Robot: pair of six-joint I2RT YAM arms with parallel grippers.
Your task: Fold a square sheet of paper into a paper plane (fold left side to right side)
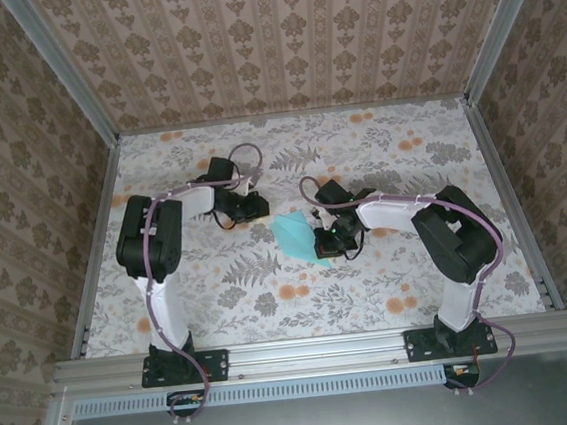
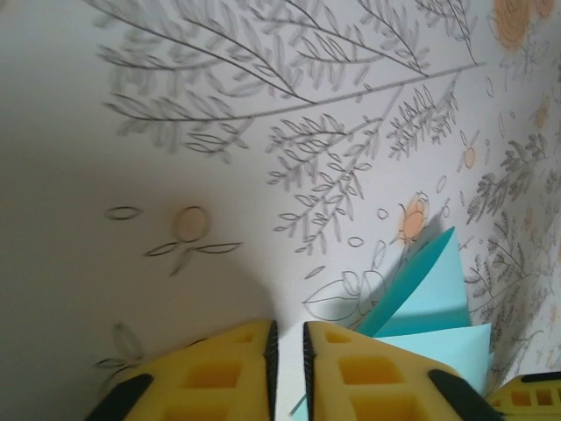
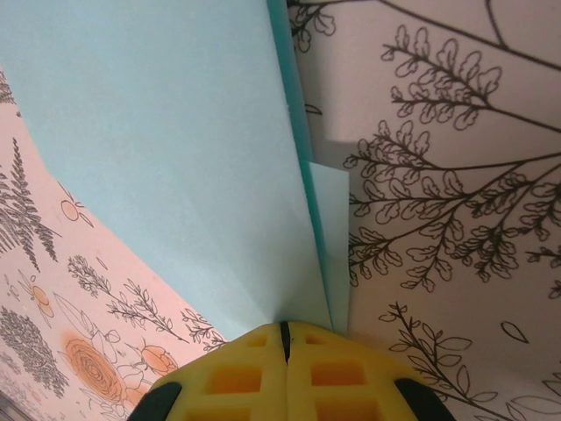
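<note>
The light-turquoise sheet of paper (image 1: 293, 234) lies folded in layers at the table's middle, with one flap standing up off the table. In the left wrist view the paper (image 2: 434, 298) is to the right of my left gripper (image 2: 287, 329). Its yellow jaws stand a narrow gap apart with only table between them. In the top view the left gripper (image 1: 251, 209) is just left of the paper and apart from it. My right gripper (image 1: 325, 244) is at the paper's right edge. Its jaws (image 3: 284, 326) are pressed together where the paper (image 3: 175, 158) and its creases run in.
The floral tablecloth (image 1: 378, 153) covers the table, and patterned walls close it in behind and on both sides. A metal rail (image 1: 317, 350) runs along the near edge. A yellow finger of the right gripper (image 2: 533, 390) shows in the left wrist view's bottom right corner.
</note>
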